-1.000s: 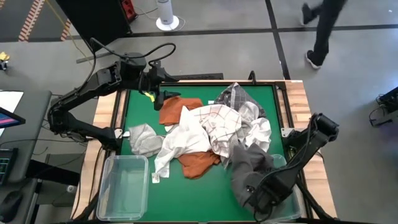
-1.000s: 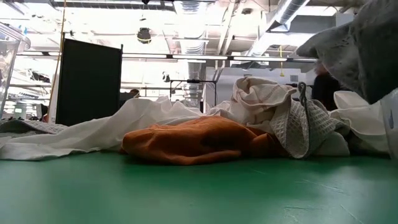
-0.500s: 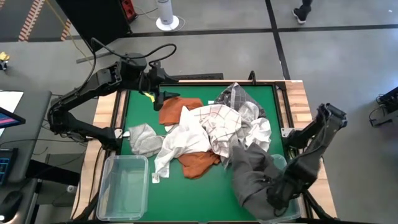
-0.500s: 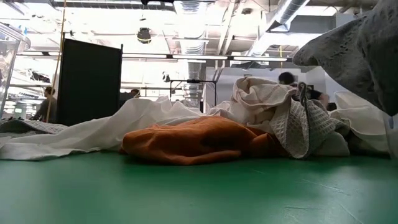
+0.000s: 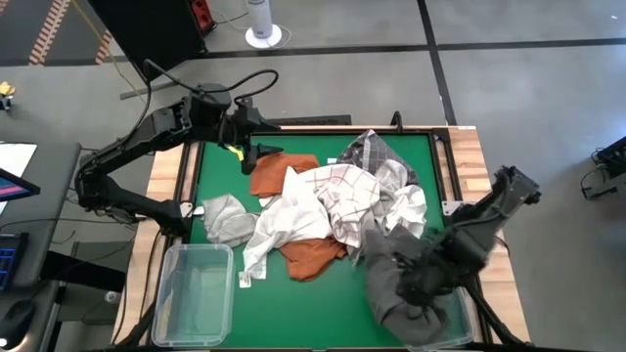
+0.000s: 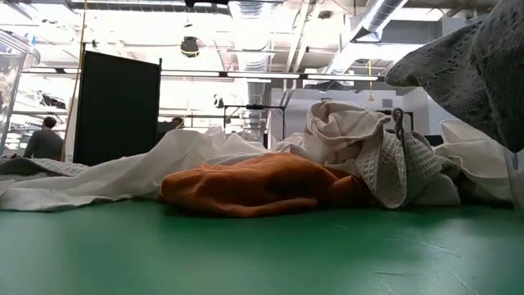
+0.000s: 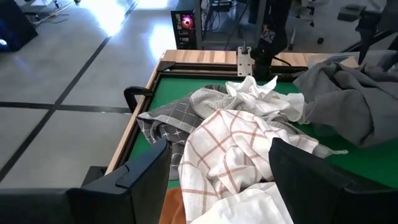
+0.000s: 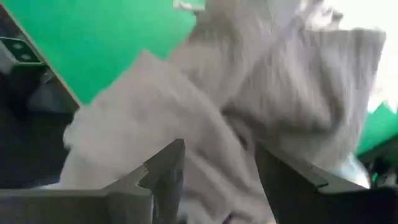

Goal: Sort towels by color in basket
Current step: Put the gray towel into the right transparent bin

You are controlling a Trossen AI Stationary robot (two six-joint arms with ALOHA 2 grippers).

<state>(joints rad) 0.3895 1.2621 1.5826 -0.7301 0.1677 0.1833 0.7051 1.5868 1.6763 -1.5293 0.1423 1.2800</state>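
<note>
Right gripper [image 5: 409, 284] is positioned over the dark grey cloth towel [image 5: 396, 279] at the table's near right corner; its fingers [image 8: 165, 171] are seen spread, cloth draped between and under them, grip not confirmed. Left gripper [image 5: 246, 132] is parked at the far left edge of the green felt table [image 5: 333, 303], fingers [image 7: 146, 165] apart, nothing held. Rust orange [image 5: 313, 256], white [image 5: 284, 220] and checked [image 7: 224, 143] towels are piled mid-table. A clear plastic bin [image 5: 193, 293] is located near left.

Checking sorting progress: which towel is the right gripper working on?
The dark grey towel, bunched at the table's near right corner under the right gripper. The white, checked and rust orange towels lie in the central pile, untouched.
</note>
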